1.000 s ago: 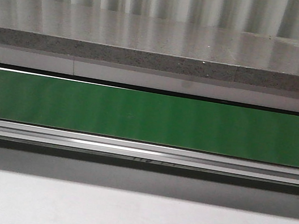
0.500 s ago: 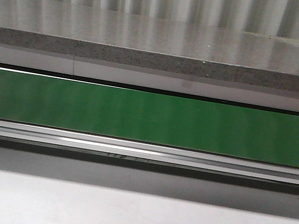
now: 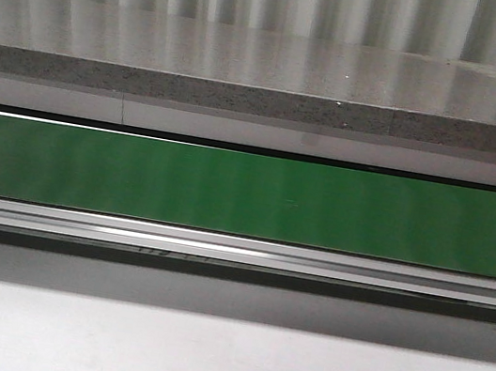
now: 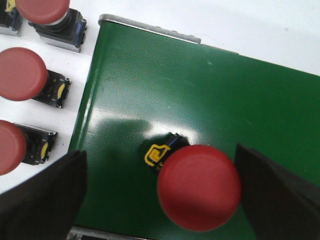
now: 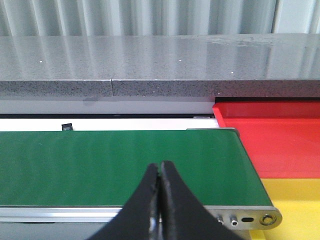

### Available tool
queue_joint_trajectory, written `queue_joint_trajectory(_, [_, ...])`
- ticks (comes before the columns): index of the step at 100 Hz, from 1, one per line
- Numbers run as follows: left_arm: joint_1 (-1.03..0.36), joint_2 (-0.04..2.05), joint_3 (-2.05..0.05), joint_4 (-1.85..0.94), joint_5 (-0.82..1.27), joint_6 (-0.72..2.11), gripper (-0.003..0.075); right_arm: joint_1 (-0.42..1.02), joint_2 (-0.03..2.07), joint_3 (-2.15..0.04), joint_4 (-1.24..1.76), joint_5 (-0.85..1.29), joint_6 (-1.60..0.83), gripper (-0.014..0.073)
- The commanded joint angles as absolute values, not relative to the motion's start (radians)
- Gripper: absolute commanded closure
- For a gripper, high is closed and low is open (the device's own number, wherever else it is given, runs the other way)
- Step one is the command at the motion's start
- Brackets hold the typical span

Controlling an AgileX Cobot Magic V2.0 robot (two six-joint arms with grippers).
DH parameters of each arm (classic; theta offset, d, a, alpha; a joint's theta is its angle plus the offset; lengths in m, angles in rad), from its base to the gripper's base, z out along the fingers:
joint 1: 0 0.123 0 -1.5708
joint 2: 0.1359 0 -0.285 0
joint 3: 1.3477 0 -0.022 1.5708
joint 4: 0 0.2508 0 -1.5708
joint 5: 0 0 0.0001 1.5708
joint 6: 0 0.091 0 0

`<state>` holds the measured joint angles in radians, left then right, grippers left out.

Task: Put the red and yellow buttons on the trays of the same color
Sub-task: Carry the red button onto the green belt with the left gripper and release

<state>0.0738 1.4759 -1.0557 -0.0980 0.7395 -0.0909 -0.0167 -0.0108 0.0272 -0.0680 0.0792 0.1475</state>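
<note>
In the left wrist view a red button (image 4: 199, 187) with a black base and a yellow mark stands on the green belt (image 4: 165, 85). My left gripper (image 4: 160, 150) is open around it; the red cap sits close against one finger (image 4: 280, 195), and the other finger (image 4: 42, 200) is well apart from it. Three more red buttons (image 4: 21, 74) stand on the white surface beside the belt. My right gripper (image 5: 160, 165) is shut and empty above the belt's end. Beside that end lie the red tray (image 5: 280, 140) and the yellow tray (image 5: 300, 200). No yellow button is in view.
The front view shows only the green belt (image 3: 246, 195), its metal rail (image 3: 237, 250) and a grey stone ledge (image 3: 266, 74) behind; neither arm appears there. A small black object (image 5: 66, 126) lies on the white strip behind the belt.
In the front view a small dark mark along the belt's front rail has slid to the left. Nothing else there differs.
</note>
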Motion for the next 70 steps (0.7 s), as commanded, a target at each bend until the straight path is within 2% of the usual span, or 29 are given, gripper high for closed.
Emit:
queue_joint_trajectory(1, [0.06, 1.445, -1.087, -0.109, 0.697, -0.085, 0.006, -0.021, -0.026, 0.028, -0.078, -0.008, 0.144, 0.0661])
queue_joint_trajectory(50, [0.003, 1.281, -1.087, -0.111, 0.572, -0.062, 0.006, -0.021, -0.026, 0.028, -0.078, -0.008, 0.144, 0.0661])
queue_joint_trajectory(70, [0.099, 1.211, -1.075, -0.109, 0.572, -0.09, 0.006, -0.021, -0.026, 0.028, -0.078, -0.008, 0.144, 0.0661])
